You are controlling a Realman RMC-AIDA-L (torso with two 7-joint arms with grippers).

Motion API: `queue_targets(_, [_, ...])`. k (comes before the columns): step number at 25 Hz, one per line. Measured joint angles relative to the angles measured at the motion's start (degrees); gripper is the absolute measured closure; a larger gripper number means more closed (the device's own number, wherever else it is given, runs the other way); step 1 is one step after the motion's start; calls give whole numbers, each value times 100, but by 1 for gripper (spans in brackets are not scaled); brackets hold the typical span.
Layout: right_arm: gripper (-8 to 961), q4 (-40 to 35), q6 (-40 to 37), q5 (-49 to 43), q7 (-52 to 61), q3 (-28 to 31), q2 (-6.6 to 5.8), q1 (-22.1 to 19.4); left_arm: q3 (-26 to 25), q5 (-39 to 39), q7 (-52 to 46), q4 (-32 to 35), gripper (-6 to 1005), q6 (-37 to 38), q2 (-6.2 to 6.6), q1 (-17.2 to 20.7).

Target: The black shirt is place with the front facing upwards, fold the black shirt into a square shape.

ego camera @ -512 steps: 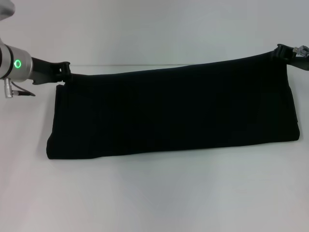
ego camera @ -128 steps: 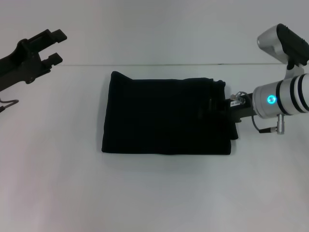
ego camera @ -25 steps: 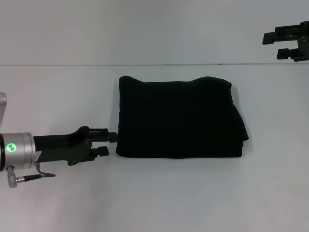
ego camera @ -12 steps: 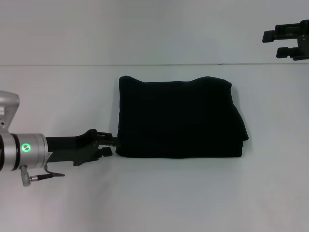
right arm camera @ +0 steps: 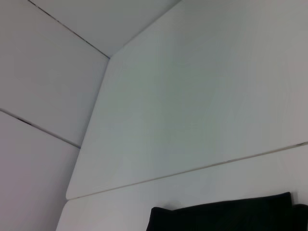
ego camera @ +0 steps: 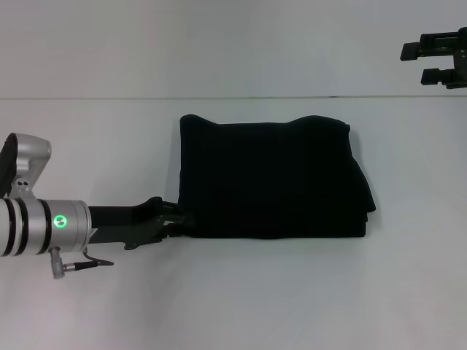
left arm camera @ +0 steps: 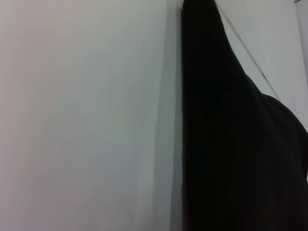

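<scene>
Head view: you have the white table (ego camera: pixel 241 306) filling the scene, and the shirt (ego camera: pixel 270 179) lies at its centre as a thick, folded, near-square bundle. No lettering or label shows on it. Its left and near edges run straight; the right side slopes out, with layers stepping past each other at the near right corner.

Left gripper (ego camera: pixel 177 221) comes in low from the left, tips touching the shirt's near left corner. Dark fingers against dark cloth: hard to make out, but they are apart, not pinched on the hem. The left wrist view shows only the shirt's edge (left arm camera: pixel 231 144) against the table, no fingers.

Right gripper (ego camera: pixel 432 62) is parked high at the far right, well apart from the shirt, fingers spread and empty.

Step in hand, by your reading: final squaring of the fold. The next move likely calls for a gentle nudge or tuck at that corner, without dragging the stacked layers out of line.
</scene>
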Motion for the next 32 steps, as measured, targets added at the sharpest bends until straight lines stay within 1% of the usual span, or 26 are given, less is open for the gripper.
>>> queue_targets(2, [164,0,0,0,0,18,0,-8,-12,-36,35,32,588,24,-13,27])
queue_targets(8, [164,6,1,0,0,29,0,-15,-19,-48,61,38,775,50,-10,72])
queue_targets(11, [164,9,11,-1,0,30,0,-15,-46,-61,175,69,835,134,-22,132])
queue_targets(17, [164,93,71,-1,0,30,1,-52,-322,-107,418,296,954,581,-42,496])
queue_targets(18, [164,99,78,-1,0,30,6,-55,-372,-108,434,387,974,717,-50,624])
queue_targets(24, [164,158,109,-1,-7,30,24,-64,-377,-107,437,489,978,814,-59,809])
queue_targets(29, [163,162,111,-1,-8,27,32,-54,-389,-99,450,524,931,961,-58,829])
queue_targets(32, [163,162,114,-1,-15,3,32,-57,-427,3,451,566,904,1120,-9,803])
